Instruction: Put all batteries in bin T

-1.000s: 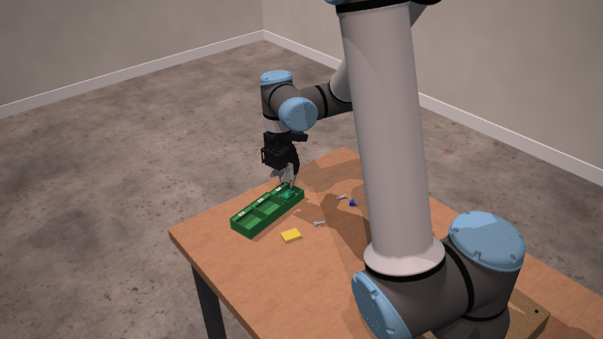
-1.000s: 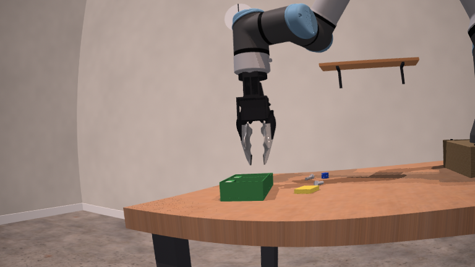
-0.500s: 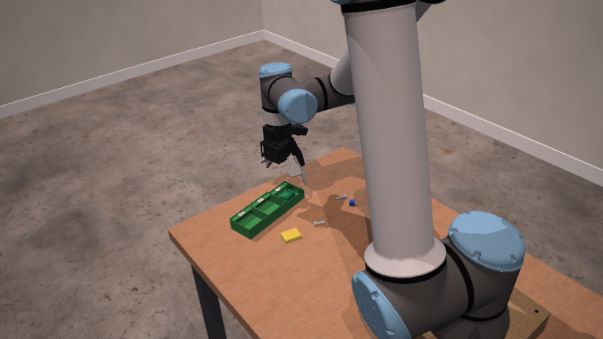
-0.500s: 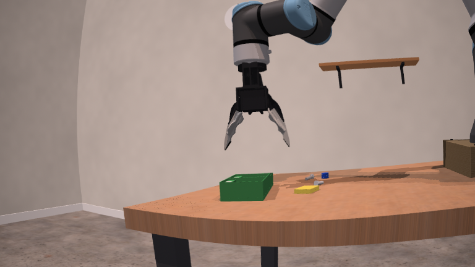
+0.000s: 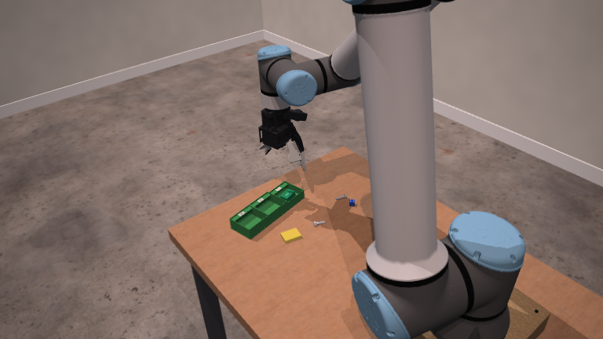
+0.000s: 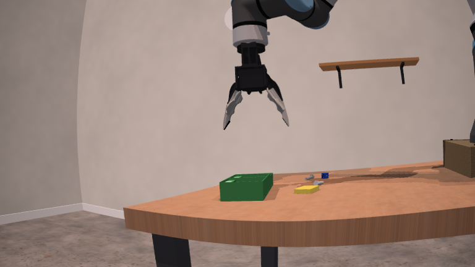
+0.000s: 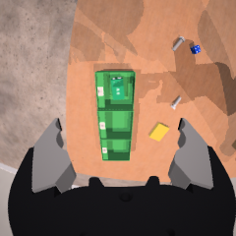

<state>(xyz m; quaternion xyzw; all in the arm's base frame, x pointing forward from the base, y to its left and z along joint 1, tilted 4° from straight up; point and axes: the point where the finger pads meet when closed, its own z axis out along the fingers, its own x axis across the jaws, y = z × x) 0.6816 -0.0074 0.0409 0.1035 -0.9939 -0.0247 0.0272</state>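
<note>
Batteries: none visible loose on the table (image 5: pixel 249 282); a small green-and-dark item (image 7: pixel 118 90), likely one, lies in the far compartment of the green bin tray (image 7: pixel 100 129). Gripper (image 6: pixel 256 124) hangs high above the tray, fingers (image 6: pixel 229 110) spread wide, empty. Risk: tray labels unreadable, so it may sit in the wrong compartment; screws (image 5: pixel 319 223) beside the tray could get mis-picked.
</note>
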